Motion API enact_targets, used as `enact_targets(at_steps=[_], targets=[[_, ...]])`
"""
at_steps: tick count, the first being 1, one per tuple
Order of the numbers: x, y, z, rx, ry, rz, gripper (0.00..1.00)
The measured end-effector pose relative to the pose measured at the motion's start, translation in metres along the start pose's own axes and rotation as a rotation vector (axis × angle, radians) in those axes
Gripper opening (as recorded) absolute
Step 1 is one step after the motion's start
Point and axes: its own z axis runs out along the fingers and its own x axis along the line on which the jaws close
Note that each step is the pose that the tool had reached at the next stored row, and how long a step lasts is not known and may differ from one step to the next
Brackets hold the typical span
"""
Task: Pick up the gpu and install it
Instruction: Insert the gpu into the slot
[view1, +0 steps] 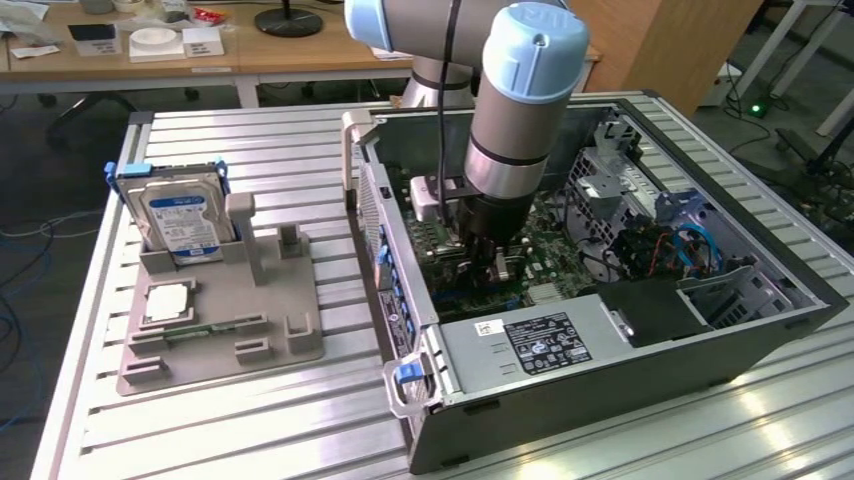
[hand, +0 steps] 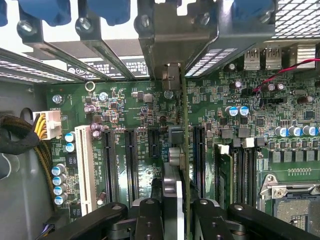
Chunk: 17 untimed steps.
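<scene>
My gripper (hand: 177, 207) is down inside the open computer case (view1: 601, 360), over the green motherboard (hand: 140, 110). It is shut on the gpu (hand: 183, 145), a thin dark card seen edge-on between the two black fingers (hand: 150, 217). The card runs parallel to the black expansion slots (hand: 131, 165). Its pale metal bracket (hand: 172, 75) reaches the slotted rear wall of the case. I cannot tell whether the card's lower edge sits in a slot. In the exterior view the gripper (view1: 491, 262) stands upright above the board, with the arm covering most of the card.
A grey holder (view1: 227, 330) beside the case, on the exterior view's left, carries a blue-labelled hard drive (view1: 180, 220) and a square silver CPU chip (view1: 167, 300). Inside the case are a power supply (view1: 534, 345), blue cables (view1: 687, 245), a white slot (hand: 85, 165) and capacitors (hand: 59, 185).
</scene>
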Motion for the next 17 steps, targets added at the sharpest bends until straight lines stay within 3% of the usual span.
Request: enact_targets(at_steps=[4, 5, 7, 9, 17], targets=[[0.000, 0.0000, 0.0001, -0.0001, 0.0001, 0.000, 0.28], [0.000, 0.0003, 0.0017, 0.0014, -0.0039, 0.001, 0.29], [0.000, 0.0001, -0.0008, 0.0013, -0.0002, 0.000, 0.29], [0.000, -0.0001, -0.0039, 0.0036, -0.0002, 0.000, 0.35], [-0.001, -0.0002, -0.0245, 0.0217, -0.0014, 0.000, 0.35]])
